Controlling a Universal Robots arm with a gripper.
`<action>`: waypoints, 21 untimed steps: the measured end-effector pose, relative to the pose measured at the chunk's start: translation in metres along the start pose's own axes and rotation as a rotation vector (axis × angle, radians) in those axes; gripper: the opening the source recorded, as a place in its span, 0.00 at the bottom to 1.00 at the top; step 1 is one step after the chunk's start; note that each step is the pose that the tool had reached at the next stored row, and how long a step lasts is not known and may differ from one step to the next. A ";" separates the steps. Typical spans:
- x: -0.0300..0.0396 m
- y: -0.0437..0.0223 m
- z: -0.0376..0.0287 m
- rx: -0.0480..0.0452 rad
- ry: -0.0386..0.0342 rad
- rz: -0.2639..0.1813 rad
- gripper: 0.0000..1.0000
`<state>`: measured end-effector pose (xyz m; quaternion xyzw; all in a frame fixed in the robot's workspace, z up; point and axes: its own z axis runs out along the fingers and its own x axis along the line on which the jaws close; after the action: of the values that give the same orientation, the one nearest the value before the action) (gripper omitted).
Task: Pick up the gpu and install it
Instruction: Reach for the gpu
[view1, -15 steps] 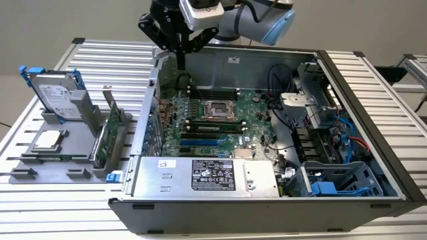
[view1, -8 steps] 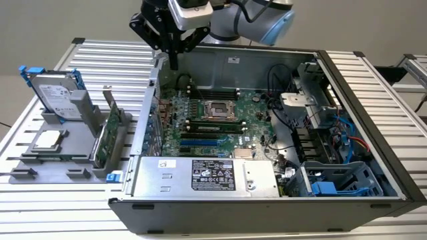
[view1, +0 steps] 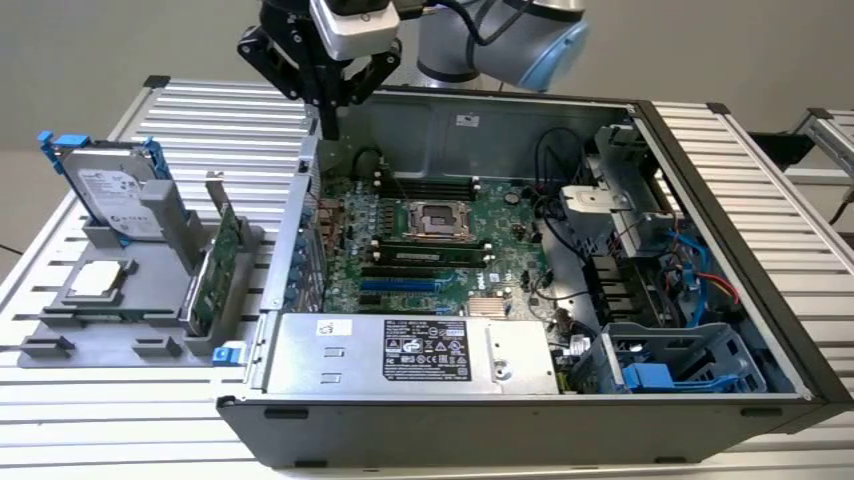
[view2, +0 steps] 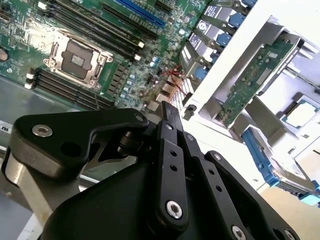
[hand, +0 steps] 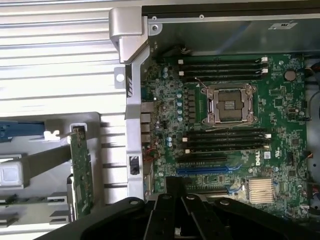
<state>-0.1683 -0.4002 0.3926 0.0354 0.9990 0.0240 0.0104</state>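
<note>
- Gripper (view1: 327, 126): black, its fingers pressed together with nothing between them. It hung tip-down above the far corner of the computer case (view1: 534, 435) on the exterior view's left, well clear of the gpu.
- gpu (view1: 214, 268): stood on its long edge in the grey holder, green board face showing, untouched and outside the case.
- Grey holder (view1: 147, 300): sat on the bench towards its edge on the exterior view's left, just beside the case wall.
- Hard drive (view1: 114, 190): silver in a blue frame, stood upright at the holder's far end.
- CPU chip (view1: 96, 280): small, square, silver; lay flat in the holder, on the side of the gpu away from the case.
- Motherboard (view1: 461, 200): green, lay inside the open case, with its CPU socket (view1: 434, 220) at the middle and a blue slot (view1: 400, 283) nearer.
- Power supply (view1: 400, 350): silver box along the case's near side.
- Bench (view1: 200, 120): slatted aluminium, carried the case and the holder.
</note>
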 end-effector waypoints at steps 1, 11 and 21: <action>0.0021 -0.0003 0.0000 0.0000 0.0000 0.000 0.00; 0.0233 -0.0036 -0.0006 0.0000 0.0000 0.000 0.00; 0.0417 -0.0062 -0.0011 0.0000 0.0000 0.000 0.00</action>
<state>-0.2104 -0.4034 0.3926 0.0354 0.9990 0.0240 0.0103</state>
